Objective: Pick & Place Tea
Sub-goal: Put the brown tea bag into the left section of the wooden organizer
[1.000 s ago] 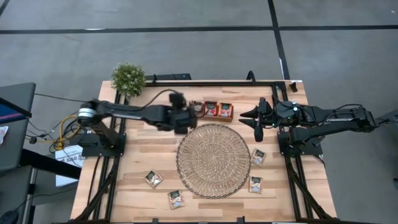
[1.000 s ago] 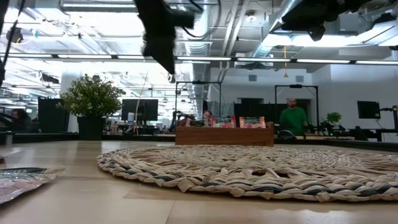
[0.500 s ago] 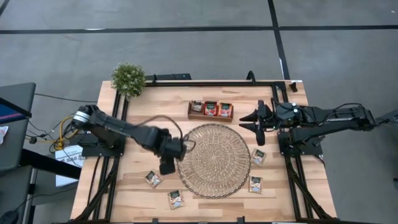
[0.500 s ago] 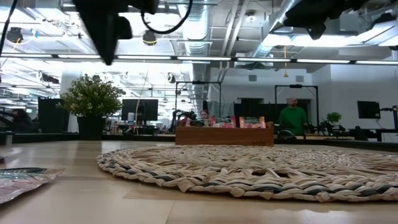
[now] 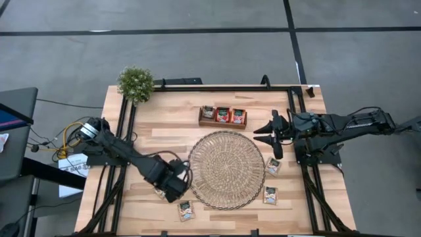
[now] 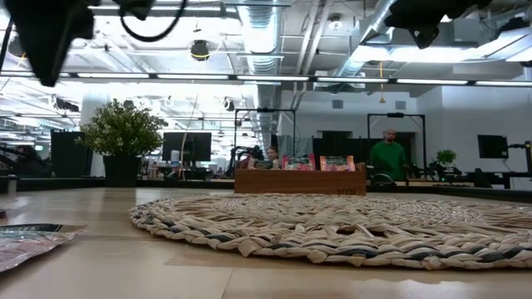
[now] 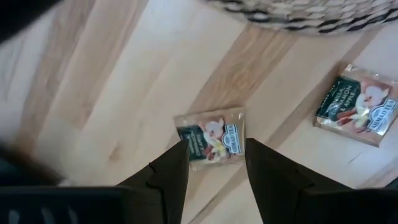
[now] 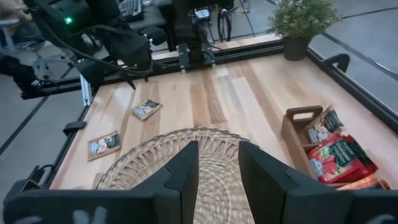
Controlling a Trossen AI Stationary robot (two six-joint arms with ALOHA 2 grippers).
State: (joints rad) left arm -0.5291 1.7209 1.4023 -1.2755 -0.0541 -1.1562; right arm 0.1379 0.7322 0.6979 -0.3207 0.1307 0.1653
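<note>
Several flat tea sachets lie on the wooden table: one (image 7: 209, 138) straight below my left gripper (image 7: 214, 169), one (image 5: 186, 210) at the near edge, two (image 5: 273, 166) (image 5: 270, 195) right of the round woven mat (image 5: 225, 170). Three more stand in the small wooden tray (image 5: 223, 116) at the far side. My left gripper (image 5: 168, 187) points down, open, above the near-left sachet with a finger off each side, not touching it. My right gripper (image 5: 270, 135) hangs open in the air beside the mat's right rim, nothing between its fingers (image 8: 186, 168).
A potted plant (image 5: 135, 83) stands at the far left corner. Black rails (image 5: 125, 131) run along both table sides. The mat fills the middle; bare wood lies left of it and along the near edge. A person in green (image 6: 391, 156) stands in the room beyond.
My left gripper has swung from beside the tray at the far side toward the table's near-left, passing the mat's left rim, and has sunk a little. It has rolled and tipped until it points down over the near-left sachet. No sachet has moved.
</note>
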